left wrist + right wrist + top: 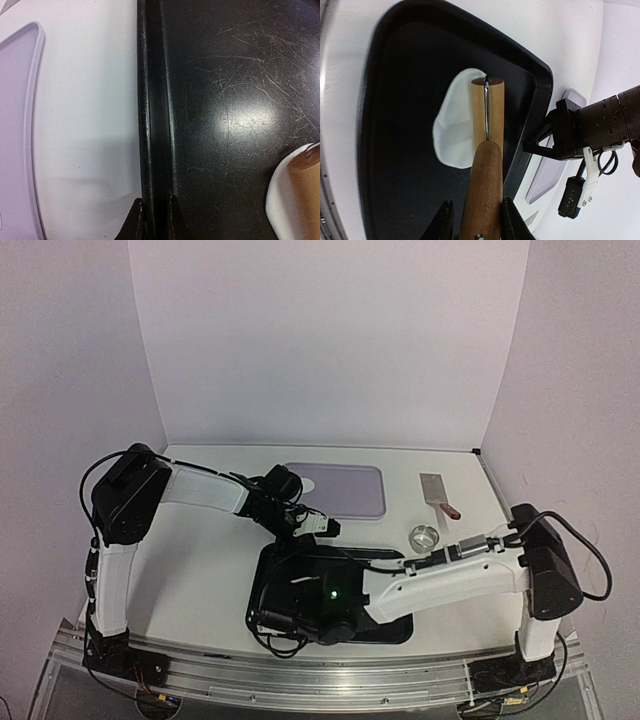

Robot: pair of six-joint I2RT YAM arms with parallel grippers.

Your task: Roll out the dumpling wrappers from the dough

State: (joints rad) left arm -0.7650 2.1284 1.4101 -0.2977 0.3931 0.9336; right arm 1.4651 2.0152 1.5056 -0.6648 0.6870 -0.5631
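Black tray [390, 632] sits on the white surface [200, 570] near my bases. That's about all the top camera gives you, since my right arm covers what's on it. The right wrist cam is the useful one. My right jaws are closed round the handle of a wooden rolling pin [487, 115], and its roller lies across one dumpling wrapper [451, 127], a flat white round on the tray floor. The left wrist cam only catches a sliver of that wrapper and the pin's end in its corner. It does show my left jaws pinching the tray's raised rim, one finger each side. All three views have the lavender board [345, 490], and the top one has the steel ring [425, 536] and scraper [437, 492] further back.
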